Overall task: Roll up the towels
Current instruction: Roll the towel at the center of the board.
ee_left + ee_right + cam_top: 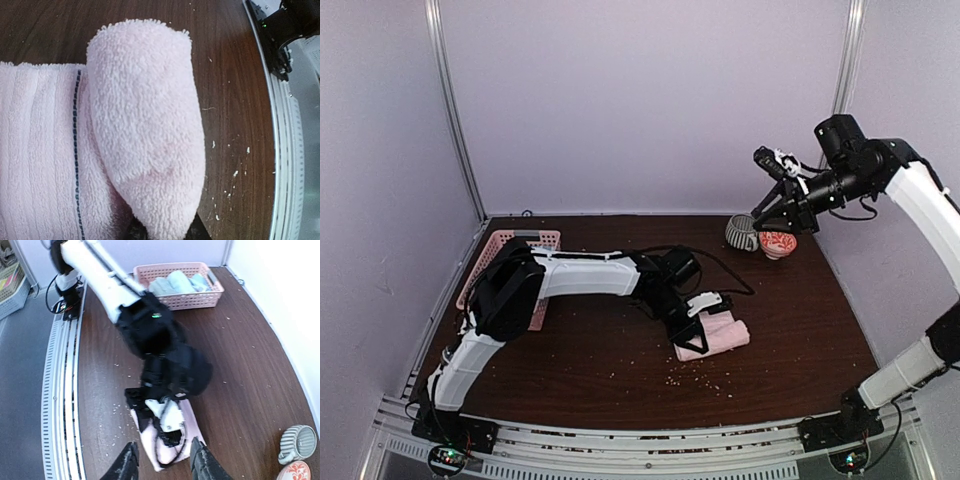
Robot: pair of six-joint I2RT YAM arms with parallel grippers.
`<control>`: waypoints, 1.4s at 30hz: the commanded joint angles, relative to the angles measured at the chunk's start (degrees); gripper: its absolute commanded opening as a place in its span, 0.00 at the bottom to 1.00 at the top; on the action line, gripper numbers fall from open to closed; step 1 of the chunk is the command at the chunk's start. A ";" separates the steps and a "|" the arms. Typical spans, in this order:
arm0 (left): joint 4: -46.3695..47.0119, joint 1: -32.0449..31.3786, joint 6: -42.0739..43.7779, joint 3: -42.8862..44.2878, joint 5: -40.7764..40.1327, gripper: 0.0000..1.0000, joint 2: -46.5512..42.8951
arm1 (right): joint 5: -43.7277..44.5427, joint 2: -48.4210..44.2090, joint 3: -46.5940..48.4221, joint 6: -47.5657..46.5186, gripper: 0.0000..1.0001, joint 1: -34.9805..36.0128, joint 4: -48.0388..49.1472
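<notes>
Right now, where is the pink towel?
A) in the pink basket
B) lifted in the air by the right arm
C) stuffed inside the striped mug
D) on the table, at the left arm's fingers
D: the pink towel lies partly rolled on the table, with the left fingers pinching its folded end. The right fingers hang open and empty, up by the striped mug.

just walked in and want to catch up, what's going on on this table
The left arm is working on the light pink terry towel in the middle of the dark wooden table. The left gripper is pinched on a folded-over end of it, and the towel looks only partly rolled. The right gripper is raised and open, holding nothing, near the striped grey mug and the red patterned bowl. Pale cloths lie in the pink plastic basket.
</notes>
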 commanded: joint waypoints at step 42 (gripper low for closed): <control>10.22 4.82 -11.61 -13.51 -5.61 0.51 -6.67 | 45.76 11.51 -47.73 -8.71 0.16 29.86 36.50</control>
